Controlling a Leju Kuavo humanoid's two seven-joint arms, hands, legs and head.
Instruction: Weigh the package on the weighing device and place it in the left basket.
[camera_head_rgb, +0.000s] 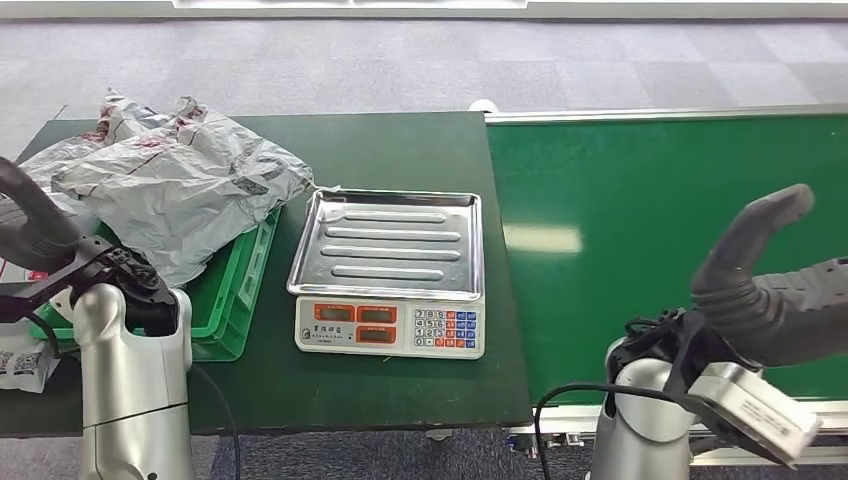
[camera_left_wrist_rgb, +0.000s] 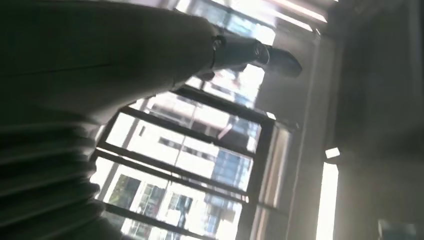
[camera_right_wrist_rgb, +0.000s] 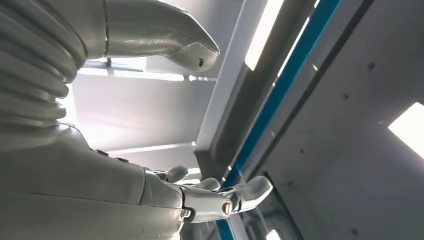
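Head view: you see crumpled grey plastic mailer packages (camera_head_rgb: 175, 185) heaped in the green plastic basket (camera_head_rgb: 240, 300) at the left of the dark green table (camera_head_rgb: 400, 150). Just right of it stands the scale with a bare steel tray (camera_head_rgb: 388, 245). Both arms are raised.

Left wrist view: your left hand (camera_left_wrist_rgb: 150, 55) is dark against windows; you cannot tell its state.

Right wrist view: your right hand (camera_right_wrist_rgb: 165, 115) is spread apart, holding nothing, facing the ceiling.
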